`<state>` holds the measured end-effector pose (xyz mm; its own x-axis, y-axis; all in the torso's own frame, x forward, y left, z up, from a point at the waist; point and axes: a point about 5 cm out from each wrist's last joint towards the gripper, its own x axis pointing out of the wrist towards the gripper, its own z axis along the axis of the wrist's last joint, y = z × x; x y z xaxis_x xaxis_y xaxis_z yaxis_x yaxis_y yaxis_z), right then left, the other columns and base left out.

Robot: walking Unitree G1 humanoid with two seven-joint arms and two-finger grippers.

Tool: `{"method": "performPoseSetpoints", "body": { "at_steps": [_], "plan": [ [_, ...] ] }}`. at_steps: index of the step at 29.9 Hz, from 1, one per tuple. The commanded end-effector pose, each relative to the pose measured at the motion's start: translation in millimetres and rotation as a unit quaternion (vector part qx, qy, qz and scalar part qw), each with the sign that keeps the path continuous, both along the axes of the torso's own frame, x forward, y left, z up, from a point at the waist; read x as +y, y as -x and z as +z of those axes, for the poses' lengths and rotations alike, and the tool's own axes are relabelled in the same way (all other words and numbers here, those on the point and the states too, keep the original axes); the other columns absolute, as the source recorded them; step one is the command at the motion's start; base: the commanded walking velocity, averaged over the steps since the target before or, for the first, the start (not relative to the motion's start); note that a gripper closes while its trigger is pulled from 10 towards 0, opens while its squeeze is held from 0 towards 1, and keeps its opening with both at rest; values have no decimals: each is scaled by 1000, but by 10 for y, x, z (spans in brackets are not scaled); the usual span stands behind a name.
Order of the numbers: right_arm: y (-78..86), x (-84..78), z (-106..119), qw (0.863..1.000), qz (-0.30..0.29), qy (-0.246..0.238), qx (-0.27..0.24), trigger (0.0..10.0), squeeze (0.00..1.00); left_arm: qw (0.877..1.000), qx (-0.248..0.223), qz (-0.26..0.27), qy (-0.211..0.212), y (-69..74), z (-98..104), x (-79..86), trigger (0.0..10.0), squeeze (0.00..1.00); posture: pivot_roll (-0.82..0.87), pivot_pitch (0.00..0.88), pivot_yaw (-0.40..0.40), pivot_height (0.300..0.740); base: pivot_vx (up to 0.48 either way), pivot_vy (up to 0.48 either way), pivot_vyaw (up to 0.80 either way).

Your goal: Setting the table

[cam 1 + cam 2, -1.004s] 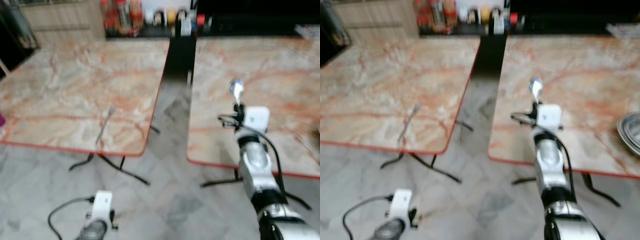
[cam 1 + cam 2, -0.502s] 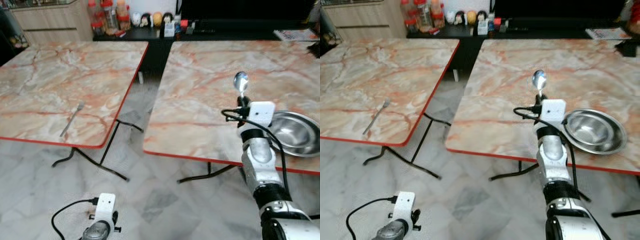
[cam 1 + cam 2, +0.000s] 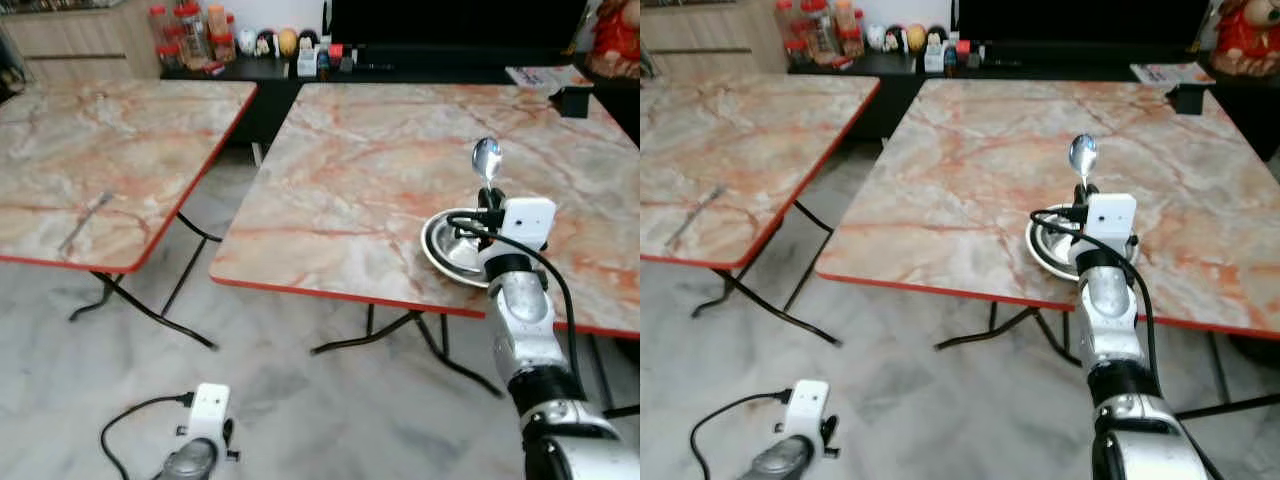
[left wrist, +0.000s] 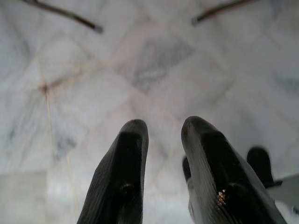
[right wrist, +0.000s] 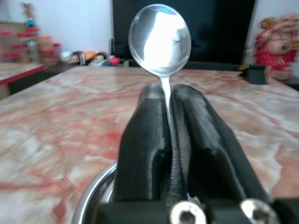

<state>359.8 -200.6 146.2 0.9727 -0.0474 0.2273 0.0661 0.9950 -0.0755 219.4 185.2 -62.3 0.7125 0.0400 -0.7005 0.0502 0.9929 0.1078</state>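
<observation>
- Looking through the left eye view, two marble-patterned tables with red edges are seen. The right gripper is raised over the near edge of the right table, clamped on a spoon whose bowl points up. A steel bowl is seen on that table just beneath the gripper, partly hidden by the wrist. A fork lies on the left table, well apart from the bowl.
- In the right eye view the same layout is shown; jars are lined up on a dark sideboard behind the tables.
- In the left wrist view the left gripper is seen hanging over the grey marble floor, its fingers narrowly parted and holding nothing.
- In the right wrist view the spoon's handle is pinched between the two black fingers, with the steel bowl's rim below them.
</observation>
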Motion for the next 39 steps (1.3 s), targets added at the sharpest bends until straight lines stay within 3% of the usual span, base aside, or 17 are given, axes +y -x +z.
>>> {"method": "performPoseSetpoints", "body": {
  "at_steps": [1,8,31,39],
  "plan": [
    [-16,-32,83,1000,-3,4,-12,10000,0,1000,-5,0,-5,-23,17,19,10000,0,-88,38,60,740,0,-382,0],
    [-11,-35,68,1000,-4,2,-8,10000,0,1000,-5,0,-5,-20,16,18,10000,0,-87,39,60,740,0,-377,0],
    [-9,-14,-102,999,-9,-6,47,10000,0,1000,-6,19,2,3,5,31,10000,0,-85,47,66,740,0,0,0],
    [-16,43,-123,999,1,-3,54,10000,0,1000,-6,22,2,6,5,42,10000,0,-80,49,67,740,0,0,-726]
  ]
}}
